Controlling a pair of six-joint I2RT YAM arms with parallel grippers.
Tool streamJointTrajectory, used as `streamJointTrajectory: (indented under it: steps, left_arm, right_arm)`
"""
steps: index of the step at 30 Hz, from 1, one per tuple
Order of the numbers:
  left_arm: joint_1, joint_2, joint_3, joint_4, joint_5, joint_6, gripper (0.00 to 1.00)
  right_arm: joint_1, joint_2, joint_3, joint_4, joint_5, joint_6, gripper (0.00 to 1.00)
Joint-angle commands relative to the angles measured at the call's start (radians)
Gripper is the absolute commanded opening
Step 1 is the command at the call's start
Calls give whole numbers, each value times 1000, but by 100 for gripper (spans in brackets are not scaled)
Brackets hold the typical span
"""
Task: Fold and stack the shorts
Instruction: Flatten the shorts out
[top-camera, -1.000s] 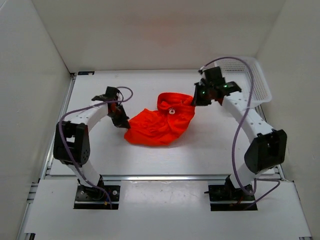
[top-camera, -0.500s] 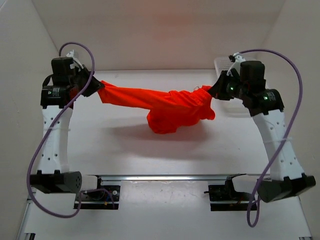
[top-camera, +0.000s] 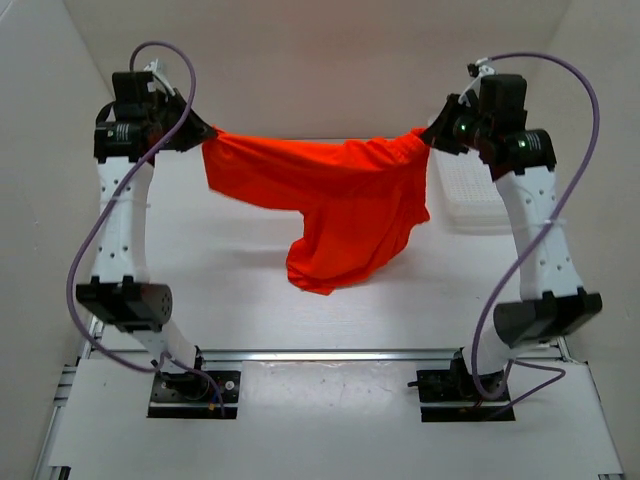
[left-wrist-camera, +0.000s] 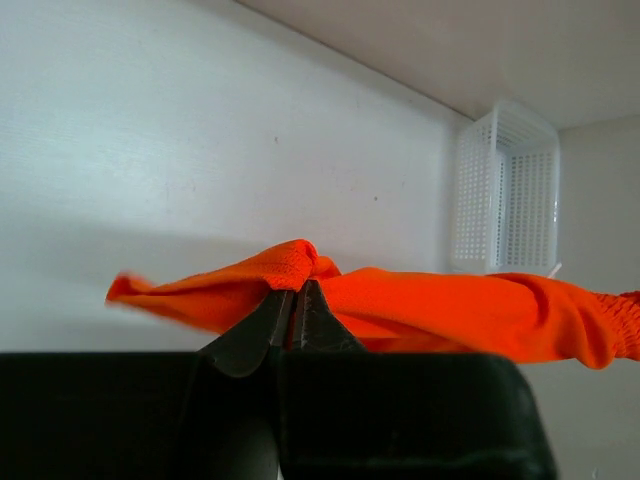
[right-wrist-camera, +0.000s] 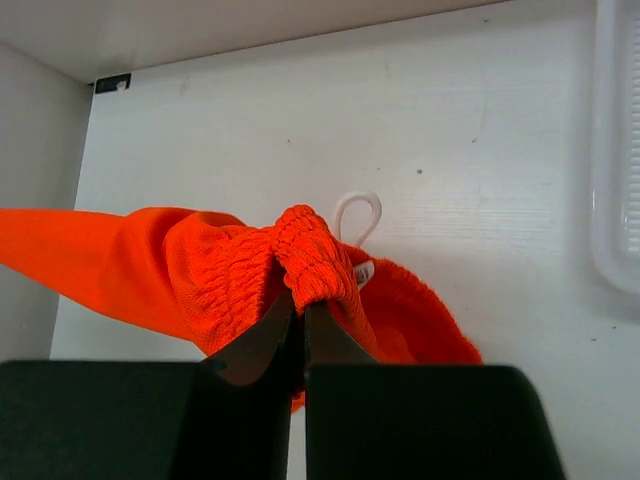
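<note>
The shorts (top-camera: 330, 200) hang in the air above the middle of the table (top-camera: 230, 300), stretched like a banner between the two arms. The left end effector (top-camera: 205, 133), at about 10 o'clock in the top view, has its fingers pressed together on a bunched edge of the orange-red fabric. The left wrist view shows the tips closed with cloth pinched between them. The right end effector (top-camera: 428, 137), at about 2 o'clock, is likewise clamped tight, gripping the gathered waistband (right-wrist-camera: 310, 255). A loop of white drawstring (right-wrist-camera: 358, 212) shows just behind that grip in the right wrist view. From the taut upper edge the cloth sags towards 6 o'clock in a loose fold. It cannot be told whether its lowest point touches the table.

The table is a plain white, matte surface with a faint shadow under the hanging cloth. A white mesh basket (top-camera: 470, 195) sits on it at roughly 3 o'clock, partly hidden behind the right arm. Plain white walls (top-camera: 320, 70) close the space in at 9, 12 and 3 o'clock. A small black marker (right-wrist-camera: 112, 84) sits at the far left corner of the table. A metal rail (top-camera: 320, 355) runs along the near edge at 6 o'clock, just beyond the arm bases. Purple cables (top-camera: 85, 260) loop along both arms.
</note>
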Motion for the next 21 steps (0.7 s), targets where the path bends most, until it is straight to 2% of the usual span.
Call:
streamJointTrajectory:
  steps: [1, 2, 5, 6, 8, 10, 12, 13, 14, 15, 16, 17, 18, 19, 20, 21]
  left_arm:
    - [25, 44, 188, 43, 52, -1, 10]
    - [26, 44, 263, 43, 52, -16, 10]
    - [26, 35, 314, 43, 52, -35, 10]
    - [26, -6, 290, 43, 52, -49, 10]
    - [26, -59, 215, 55, 52, -58, 10]
    - [13, -144, 54, 55, 42, -58, 10]
    - [-20, -217, -91, 66, 29, -58, 10]
    - [-31, -284, -253, 66, 3, -58, 10]
    - [-42, -318, -341, 75, -10, -58, 10]
    - [-56, -347, -514, 75, -27, -58, 10]
    - [-56, -384, -597, 75, -73, -58, 13]
    - [-56, -384, -676, 88, -73, -58, 21]
    - [-56, -384, -789, 116, -63, -58, 34]
    - [-56, -358, -820, 126, -37, -46, 58]
    - [-56, -297, -837, 126, -37, -46, 67]
    - [-74, -268, -838, 126, -37, -32, 75]
  right_arm:
    - [-29, 51, 233, 115, 7, 59, 0]
    - [-29, 60, 266, 115, -20, 59, 0]
    - [-29, 16, 272, 146, -39, 59, 0]
    - [-20, -10, 240, 158, -39, 59, 0]
    - [-20, -103, 55, 201, -39, 69, 0]
    - [-20, -195, -78, 219, -39, 69, 0]
    - [-20, -261, -290, 219, -10, 69, 0]
    - [-20, -336, -446, 207, 7, 69, 0]
    - [-20, -375, -522, 183, 30, 105, 0]
    - [-20, -444, -595, 166, 60, 134, 0]
    - [-20, -475, -669, 155, 108, 169, 0]
    - [-20, -499, -820, 155, 122, 235, 3]
    - [-20, -515, -882, 155, 133, 260, 16]
    - [-20, -515, -928, 155, 133, 275, 57]
    - [-20, -495, -965, 143, 145, 294, 70]
    - [-20, -457, -966, 108, 175, 308, 78]
